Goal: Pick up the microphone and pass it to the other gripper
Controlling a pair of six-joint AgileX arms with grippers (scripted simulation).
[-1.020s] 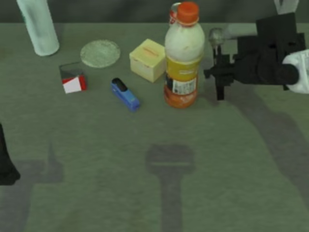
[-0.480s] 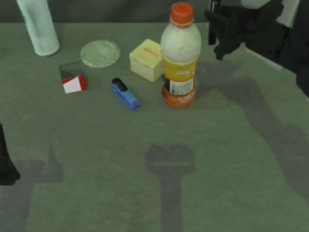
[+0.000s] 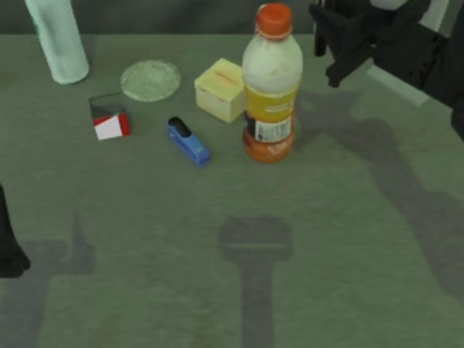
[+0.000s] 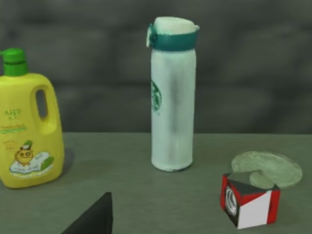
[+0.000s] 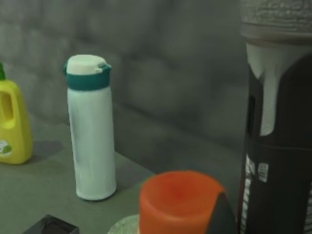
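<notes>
The right gripper (image 3: pixel 328 52) sits in the top view's upper right corner, clamped on the small microphone (image 5: pixel 273 122) with its silver mesh head and black handle, I think. The orange-capped plastic bottle (image 3: pixel 270 87) holds pale liquid. The left gripper (image 3: pixel 9 250) is parked at the left edge; can't tell its fingers.

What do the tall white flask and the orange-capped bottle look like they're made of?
The flask looks like painted metal with a matte white coat and a green plastic lid; its soft, even shading suggests that. The bottle seems clear plastic, since pale and orange liquid shows through, with a smooth plastic cap.
</notes>
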